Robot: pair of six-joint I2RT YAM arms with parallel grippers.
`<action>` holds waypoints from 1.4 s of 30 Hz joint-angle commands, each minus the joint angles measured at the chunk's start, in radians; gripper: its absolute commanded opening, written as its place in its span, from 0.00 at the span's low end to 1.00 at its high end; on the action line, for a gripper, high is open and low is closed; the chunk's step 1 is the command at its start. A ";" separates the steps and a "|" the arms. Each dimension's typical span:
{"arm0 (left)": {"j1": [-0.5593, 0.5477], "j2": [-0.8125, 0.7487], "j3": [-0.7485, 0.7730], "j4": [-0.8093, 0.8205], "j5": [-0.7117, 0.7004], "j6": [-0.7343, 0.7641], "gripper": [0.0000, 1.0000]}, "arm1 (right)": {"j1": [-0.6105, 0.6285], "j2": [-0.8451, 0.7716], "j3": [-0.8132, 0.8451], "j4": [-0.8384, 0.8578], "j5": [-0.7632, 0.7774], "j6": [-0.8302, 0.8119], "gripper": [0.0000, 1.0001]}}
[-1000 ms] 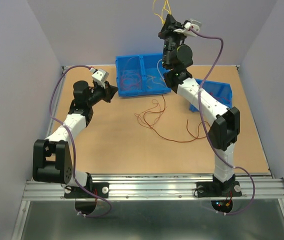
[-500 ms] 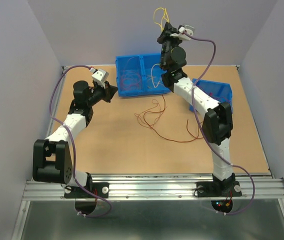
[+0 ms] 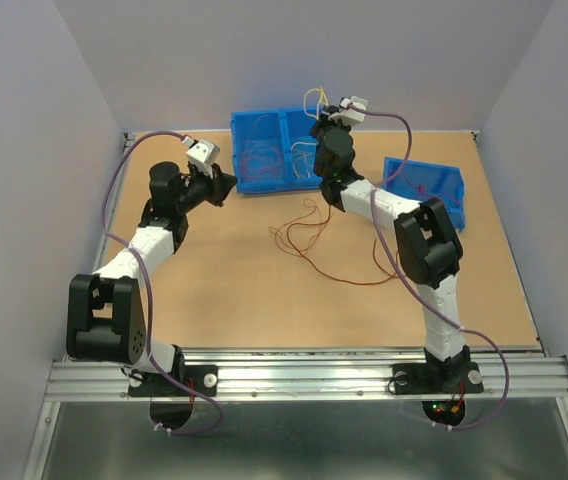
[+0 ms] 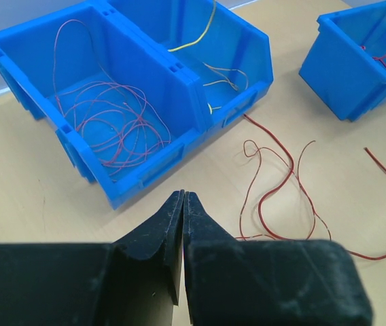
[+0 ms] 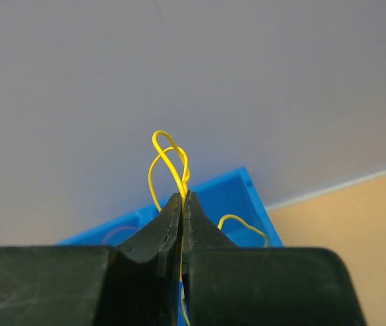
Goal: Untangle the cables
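Observation:
My right gripper [image 3: 316,122] is shut on a yellow cable [image 5: 169,159], which loops above the fingertips in the right wrist view [image 5: 183,195]; it hangs over the right compartment of the double blue bin [image 3: 269,126]. Yellow cable strands [image 4: 191,44] lie in that compartment, and thin red cables [image 4: 108,112] curl in the left one. A tangle of dark red-brown cables [image 3: 309,235] lies on the table, also seen in the left wrist view [image 4: 274,183]. My left gripper [image 4: 183,195] is shut and empty, near the bin's left front corner [image 3: 229,183].
A second, single blue bin [image 3: 426,188] stands tilted at the right with a red wire in it [image 4: 383,58]. Grey walls close in the back and both sides. The metal rail [image 3: 304,375] runs along the near edge.
My right gripper has come down from high above the bin to just over its right compartment, carrying the yellow cable. The left arm has not moved.

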 commanded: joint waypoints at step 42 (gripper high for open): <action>-0.171 -0.105 -0.044 0.003 -0.162 0.188 0.56 | 0.081 -0.427 -0.260 -0.780 -0.238 0.122 0.54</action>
